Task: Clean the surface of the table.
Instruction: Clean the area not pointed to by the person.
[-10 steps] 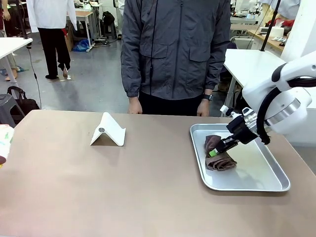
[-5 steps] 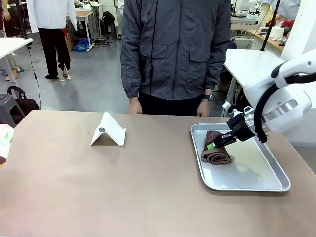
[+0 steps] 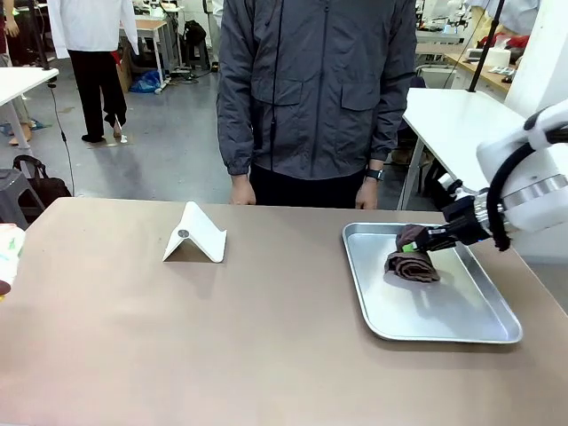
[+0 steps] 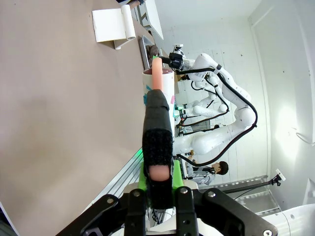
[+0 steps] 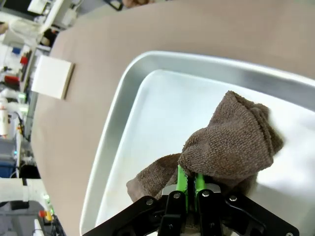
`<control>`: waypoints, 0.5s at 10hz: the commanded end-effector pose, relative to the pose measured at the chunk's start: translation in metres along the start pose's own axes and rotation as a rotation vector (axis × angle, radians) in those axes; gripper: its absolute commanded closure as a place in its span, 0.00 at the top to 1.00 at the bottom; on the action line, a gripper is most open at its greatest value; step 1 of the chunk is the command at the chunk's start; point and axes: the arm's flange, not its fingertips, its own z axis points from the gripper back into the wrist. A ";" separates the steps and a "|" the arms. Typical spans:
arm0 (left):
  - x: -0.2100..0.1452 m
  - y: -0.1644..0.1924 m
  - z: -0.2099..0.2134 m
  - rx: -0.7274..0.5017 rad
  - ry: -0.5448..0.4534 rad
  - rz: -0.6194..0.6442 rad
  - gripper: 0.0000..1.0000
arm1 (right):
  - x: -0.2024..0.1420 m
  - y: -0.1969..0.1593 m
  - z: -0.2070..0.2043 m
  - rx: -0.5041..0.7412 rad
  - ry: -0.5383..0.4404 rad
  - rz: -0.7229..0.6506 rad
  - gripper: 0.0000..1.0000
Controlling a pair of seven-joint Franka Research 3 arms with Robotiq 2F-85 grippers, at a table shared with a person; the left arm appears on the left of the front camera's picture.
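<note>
The brownish-taupe table (image 3: 177, 337) stretches across the front view. At its right end, my right gripper (image 3: 419, 246) is shut on a bunched brown cloth (image 3: 411, 264), held just above the silver tray (image 3: 484, 333). The right wrist view shows the green pads (image 5: 183, 179) pinching the cloth (image 5: 231, 142) over the tray (image 5: 113, 142). My left gripper (image 4: 157, 101) looks shut on a white bottle (image 4: 160, 88) with a peach nozzle, over the table (image 4: 64, 98). The bottle (image 3: 5, 257) also shows at the left edge of the front view.
A folded white stand (image 3: 195, 235) sits on the table left of centre, also visible as the stand (image 5: 51, 76). A person in a grey jacket (image 3: 315, 98) stands at the far edge, hands (image 3: 365, 199) hanging by the table. A white table (image 3: 448, 115) stands behind at the right.
My right gripper has moved the brown cloth from the left part of the tray to the right and toward the tray's far side. The stand and the person have not moved.
</note>
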 end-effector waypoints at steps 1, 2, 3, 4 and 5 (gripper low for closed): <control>0.001 -0.005 -0.001 -0.002 -0.011 0.012 0.20 | -0.011 -0.008 0.030 0.041 0.008 0.011 0.06; 0.001 -0.005 -0.001 -0.002 -0.011 0.012 0.20 | -0.016 -0.011 0.045 0.060 0.034 -0.003 0.06; 0.001 -0.005 -0.001 -0.002 -0.011 0.012 0.20 | -0.023 -0.012 0.057 0.083 0.055 -0.006 0.06; 0.001 -0.005 -0.001 -0.002 -0.011 0.012 0.20 | -0.029 -0.010 0.065 0.111 0.063 -0.003 0.06; 0.001 -0.005 -0.001 -0.002 -0.011 0.012 0.20 | -0.037 -0.005 0.074 0.171 0.075 -0.003 0.06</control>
